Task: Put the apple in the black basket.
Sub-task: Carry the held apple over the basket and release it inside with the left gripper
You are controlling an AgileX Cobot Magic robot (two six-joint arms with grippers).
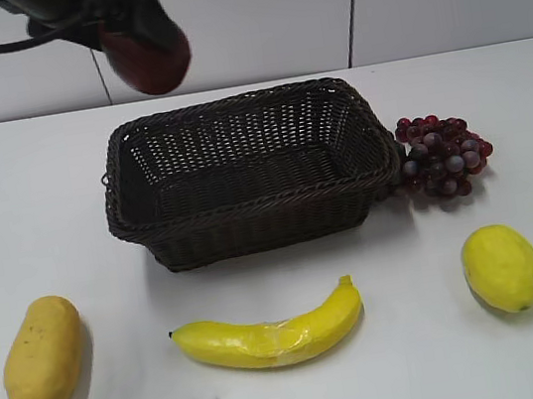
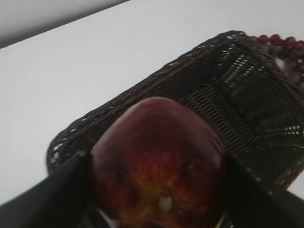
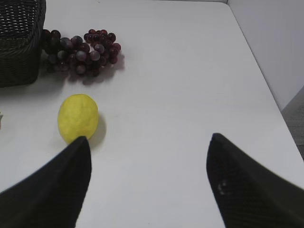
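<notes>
Btwn left gripper jaws: apple, above basket.

Glossy fruit, woven wicker, matt tabletop

The apple has a smooth, waxy maroon skin with a soft sheen; the black basket is rough, open-weave dark wicker with a braided rim. The table is smooth, matt white. At 3 o'clock of the basket, the grapes look glossy with dusty patches. The banana shines like plastic, the lemon is finely pitted, and the mango is dull.
</notes>
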